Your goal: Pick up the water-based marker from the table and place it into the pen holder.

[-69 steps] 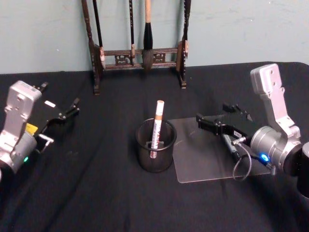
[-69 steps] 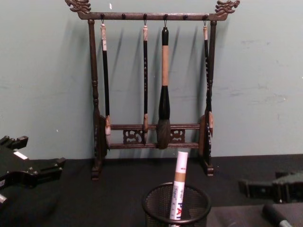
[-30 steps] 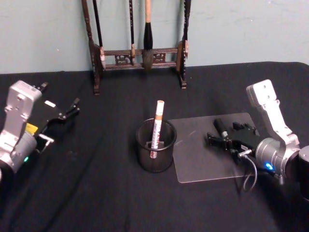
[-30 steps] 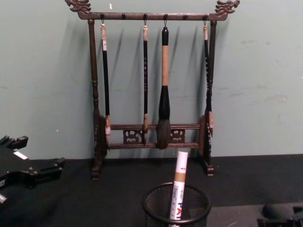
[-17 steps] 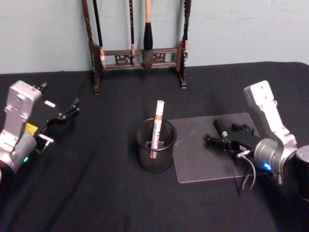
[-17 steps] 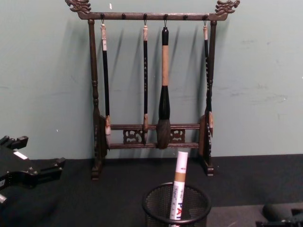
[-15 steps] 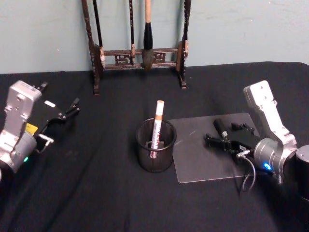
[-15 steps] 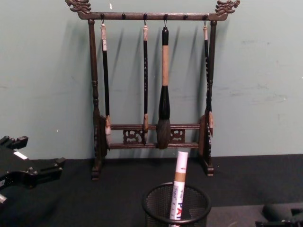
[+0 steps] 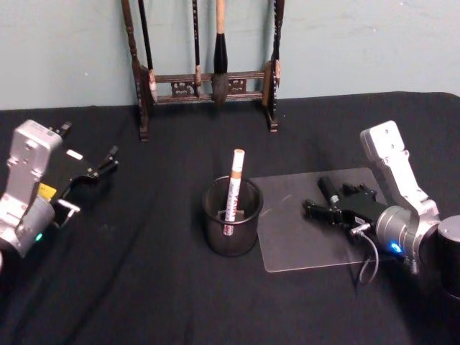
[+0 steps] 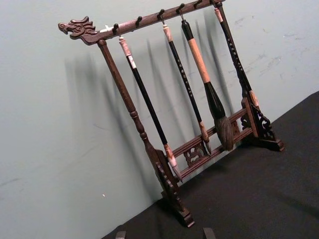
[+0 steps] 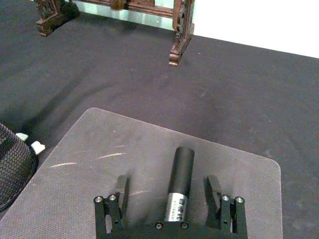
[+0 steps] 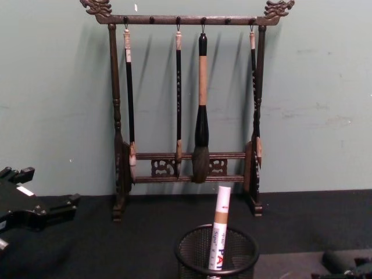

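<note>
Two spread right gripper [image 11: 168,183] fingers [image 11: 121,191] flank the black marker [image 11: 182,164] in wrist view; left gripper [image 9: 88,147] likewise apart.

The pen holder [image 9: 231,226] is black metal mesh; the tablecloth [image 9: 144,287] matt black fabric; the mat [image 9: 287,237] clear, scuffed plastic; the brush rack [image 12: 121,174] dark carved wood.

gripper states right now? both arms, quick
Left gripper: open, empty.
Right gripper: open, straddling the black marker on the clear mat, not closed on it.
</note>
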